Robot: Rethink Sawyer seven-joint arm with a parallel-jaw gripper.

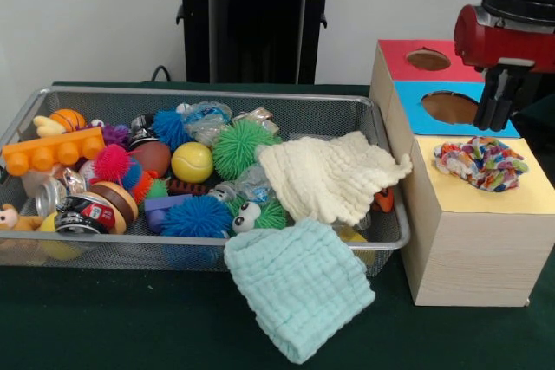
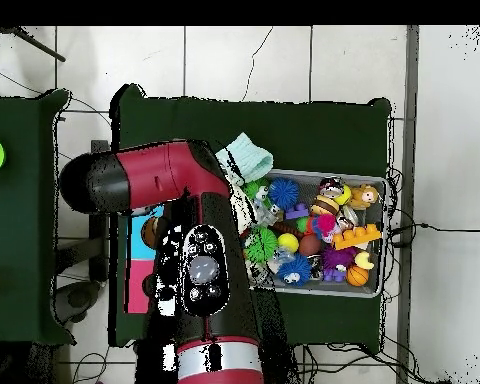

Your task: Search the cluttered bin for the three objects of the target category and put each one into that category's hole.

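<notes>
1. Bin [image 1: 208, 103], front view, left: wire mesh, crowded. Contents left to right: orange brick [image 1: 52, 152], cans [image 1: 80, 210], spiky balls in pink, blue and green, yellow ball [image 1: 192, 162], cream cloth [image 1: 331, 176] draped over the right rim. Mint cloth [image 1: 299, 288] hangs out over the near rim onto the table.
2. Box [image 1: 473, 240], right of the bin, touching or just beside it. Three coloured tops, far to near: red, blue, yellow. Red and blue holes show open.
3. Rag [image 1: 482, 162], multicoloured, lies bunched on the yellow top. It seems to cover that hole; I cannot see the hole itself. Judgement: cloth is the target category, and this piece is not yet pushed through.
4. My gripper [image 1: 496, 110] hangs over the yellow top, at the far right. Fingers point down, nothing between them; open or closed I cannot tell.
5. Key relation: rag lies just below my gripper, near but apart. Its long axis runs left-right across the yellow top, slightly tilted; no clear pointing end, being a crumpled lump.
6. Remaining cloths lie well to the left of my gripper, cream nearer than mint.
7. Overhead view: my arm hides the yellow top and part of the others; no further check possible.
</notes>
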